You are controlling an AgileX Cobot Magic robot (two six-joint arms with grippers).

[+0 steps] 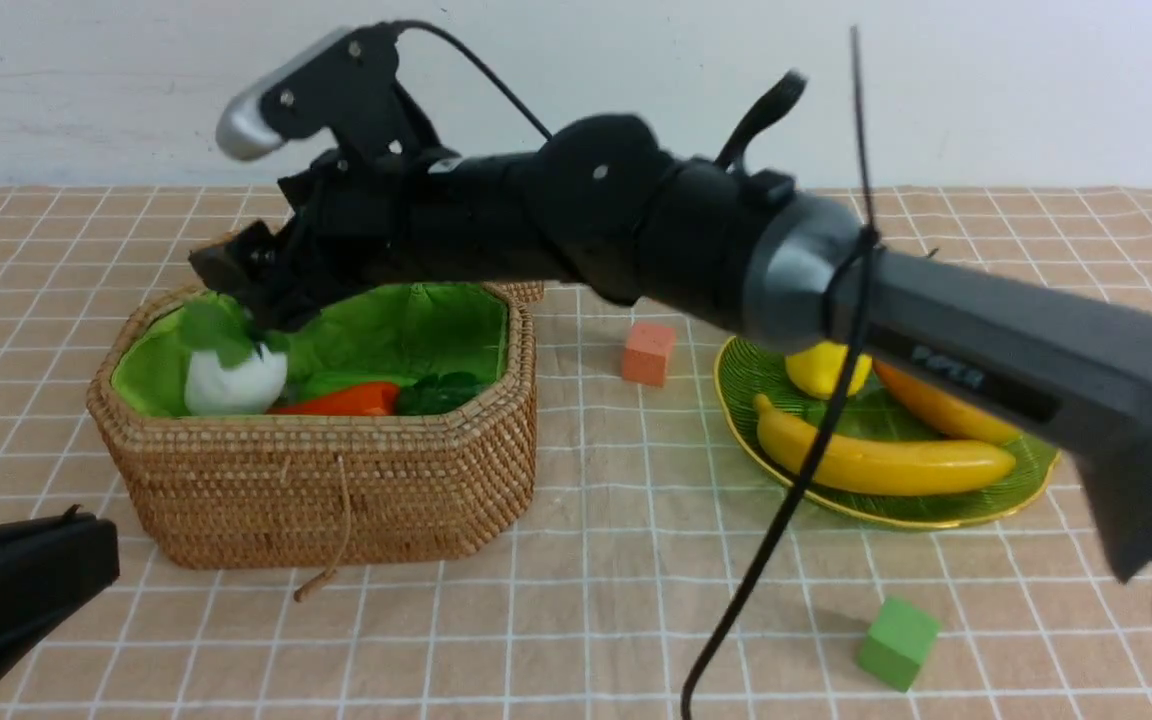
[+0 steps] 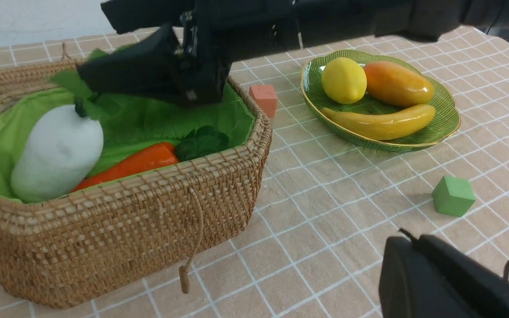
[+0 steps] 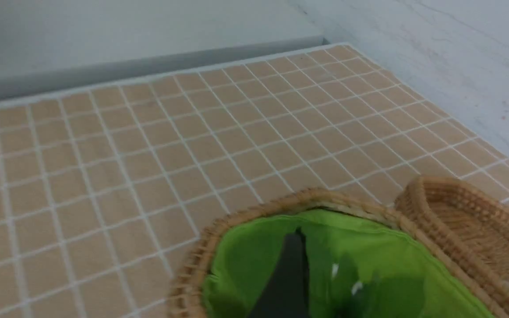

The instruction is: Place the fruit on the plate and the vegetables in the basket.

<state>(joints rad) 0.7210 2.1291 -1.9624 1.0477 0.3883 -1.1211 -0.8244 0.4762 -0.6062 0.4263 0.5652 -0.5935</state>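
R gripper (image 1: 236,290) over basket (image 1: 336,480), jaws look wide, white radish (image 1: 231,385) just below in lining, prob. just let go. Fruit on plate (image 1: 1026,480). Next: lift arm clear w/o snagging leaves.

An orange-pink cube (image 1: 648,352) sits mid-table on the checked tan tablecloth (image 1: 586,560); a green cube (image 1: 898,643) lies near the front edge, toward the right corner.

wall (image 1: 636,90): plain white | tablecloth (image 1: 586,620): tan, white grid | light: even, soft
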